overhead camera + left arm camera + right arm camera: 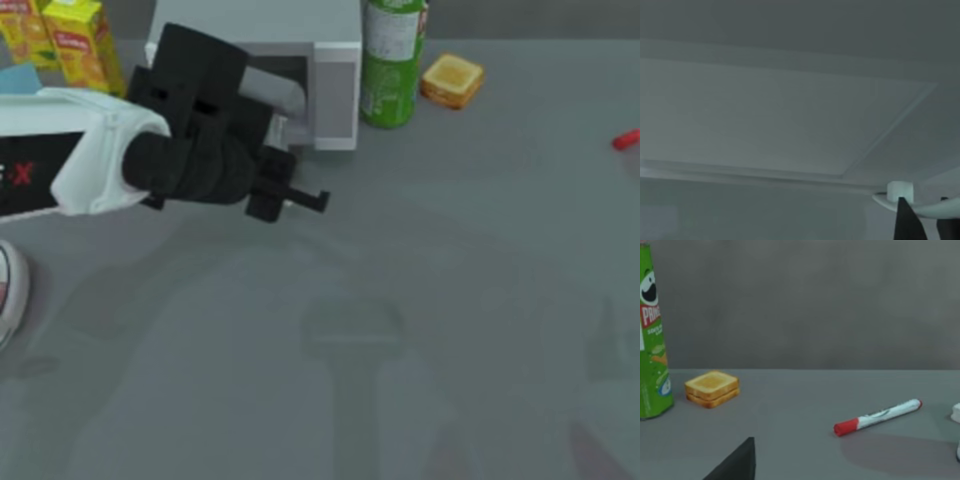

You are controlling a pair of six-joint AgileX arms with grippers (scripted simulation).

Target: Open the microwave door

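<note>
My left arm reaches in from the left side of the bench, its wrist bent toward the microwave [300,60] at the far edge. The left gripper [290,195] sits just in front of the oven's face; whether its fingers are apart or together I cannot tell. Just beyond the fingers the microwave door [275,90] stands swung partly outward, its grey window angled toward the arm; in the left wrist view the door panel [765,115] fills the frame. Right of the fingers stand a green can [392,62] and toast [451,80]. My right arm is out of the top view.
</note>
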